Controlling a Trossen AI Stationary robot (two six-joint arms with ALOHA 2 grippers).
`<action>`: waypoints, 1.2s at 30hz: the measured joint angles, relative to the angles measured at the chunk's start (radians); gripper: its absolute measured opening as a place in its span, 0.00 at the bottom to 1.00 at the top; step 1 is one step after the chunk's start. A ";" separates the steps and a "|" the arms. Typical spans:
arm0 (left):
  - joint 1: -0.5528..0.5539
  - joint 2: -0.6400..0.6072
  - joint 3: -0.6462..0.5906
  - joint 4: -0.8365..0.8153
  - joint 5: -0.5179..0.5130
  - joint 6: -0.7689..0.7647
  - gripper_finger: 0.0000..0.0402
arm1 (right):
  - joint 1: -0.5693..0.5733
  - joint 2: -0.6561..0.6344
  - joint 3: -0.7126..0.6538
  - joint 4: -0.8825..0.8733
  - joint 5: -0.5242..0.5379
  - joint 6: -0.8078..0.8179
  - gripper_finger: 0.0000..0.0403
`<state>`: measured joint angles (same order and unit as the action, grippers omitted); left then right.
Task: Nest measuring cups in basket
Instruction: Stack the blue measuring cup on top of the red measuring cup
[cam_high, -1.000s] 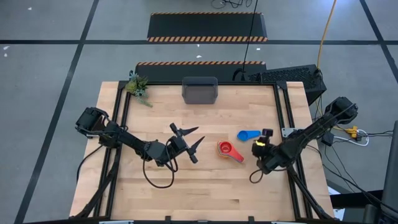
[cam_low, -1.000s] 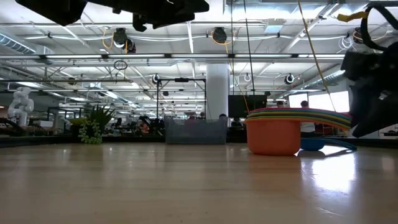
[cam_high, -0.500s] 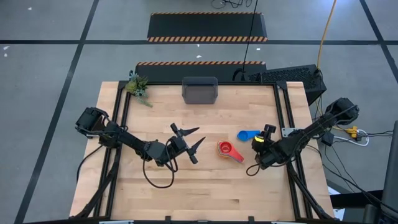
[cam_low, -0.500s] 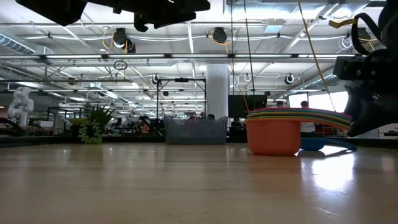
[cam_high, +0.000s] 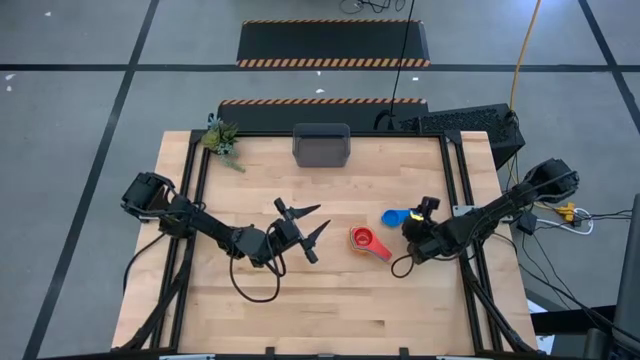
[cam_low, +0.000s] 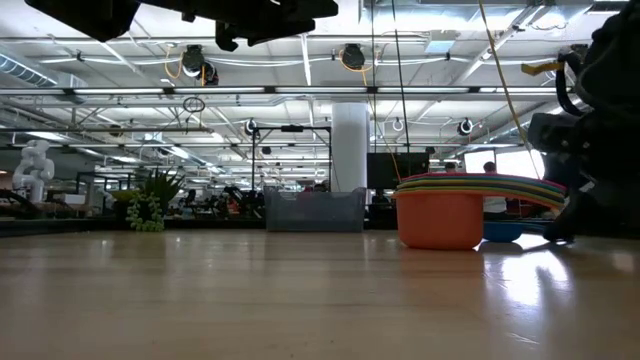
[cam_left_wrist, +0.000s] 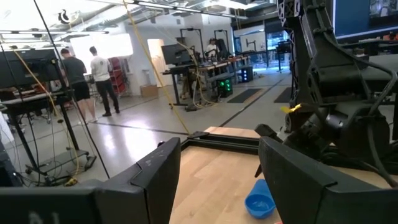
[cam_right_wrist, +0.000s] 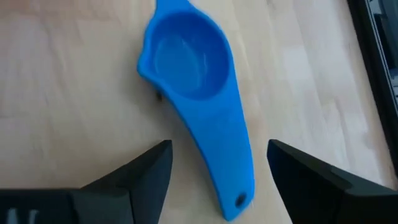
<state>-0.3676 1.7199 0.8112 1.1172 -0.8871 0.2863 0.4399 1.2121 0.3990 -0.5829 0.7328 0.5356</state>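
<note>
Seen from above, the basket (cam_high: 321, 146) sits at the far edge of the table (cam_high: 320, 310), just right of a small green plant (cam_high: 221, 138). No cup is visible inside it. Well apart from it, toward the right half of the table, lie the measuring cups: a nested stack (cam_high: 368, 242) showing red on top, and a single blue cup (cam_high: 396, 217) just beyond and to the right of it, not touching.

The right gripper (cam_high: 427, 207) is at the blue cup's handle end. The high view does not resolve its fingers. The right wrist view does: the blue cup (cam_right_wrist: 194, 93) lies upright on the wood, bowl away from the camera, handle running back between the two dark fingers (cam_right_wrist: 314, 180), which stand spread on either side and touch nothing. The jaws are released.

The left gripper (cam_high: 305, 229) waits over the middle of the table, left of the stack, its fingers splayed wide and empty. Its wrist view looks across at the blue cup (cam_left_wrist: 260, 203) and the right arm beyond.

The low view adds what the overhead cannot: the stack (cam_low: 440, 212) has an orange cup outermost, with several coloured rims layered above it, apparently yellow, green and red, though the bands are thin. The blue cup (cam_low: 503, 231) shows behind its right side.
</note>
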 joint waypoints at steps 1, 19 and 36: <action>0.000 0.000 0.000 0.000 0.000 0.000 0.55 | -0.004 0.000 0.000 0.004 0.002 0.000 0.64; 0.001 0.000 0.000 0.000 0.000 -0.002 0.55 | -0.149 0.054 0.000 0.052 -0.072 -0.048 0.58; 0.001 0.000 0.000 0.000 0.000 -0.003 0.55 | -0.176 0.056 -0.002 0.051 -0.076 -0.079 0.02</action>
<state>-0.3668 1.7199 0.8112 1.1175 -0.8867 0.2836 0.2642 1.2678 0.3973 -0.5320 0.6572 0.4570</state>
